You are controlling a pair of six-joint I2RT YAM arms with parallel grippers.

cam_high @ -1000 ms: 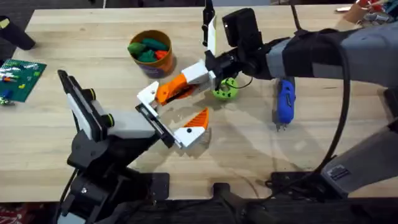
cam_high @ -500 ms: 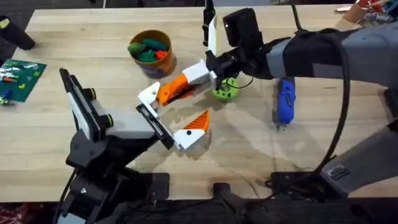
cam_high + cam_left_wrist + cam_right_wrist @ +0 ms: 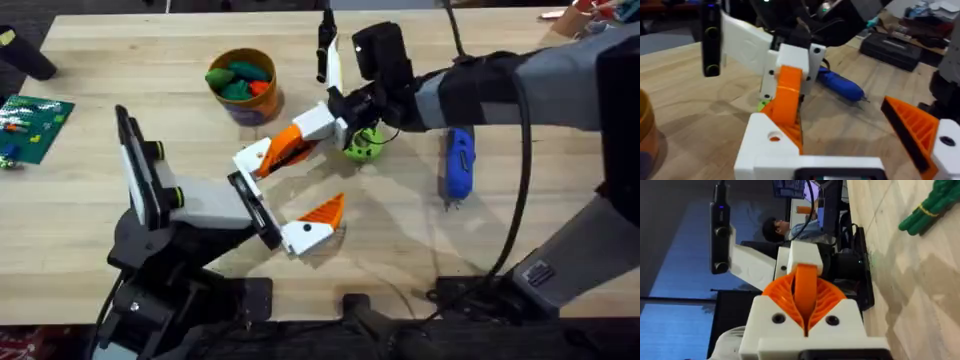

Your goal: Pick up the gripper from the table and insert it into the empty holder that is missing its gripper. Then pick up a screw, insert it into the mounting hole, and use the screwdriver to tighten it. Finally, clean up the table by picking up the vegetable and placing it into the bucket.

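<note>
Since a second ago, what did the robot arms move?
The left claw swung slightly right and toward the arms' bases. The right claw edged left and toward the arms' bases, shut on an orange finger at the left claw. The screwdriver, bucket and lime-green ring stayed put.

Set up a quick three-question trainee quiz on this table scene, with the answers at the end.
1. True or false: the screwdriver lies on the table, with no gripper on it.
2. What lies in the bucket? A) green toy pieces B) screws C) a circuit board
3. Fill in: the left gripper has its fingers ____ (open or shut).
Key: 1 true; 2 A; 3 open.
</note>
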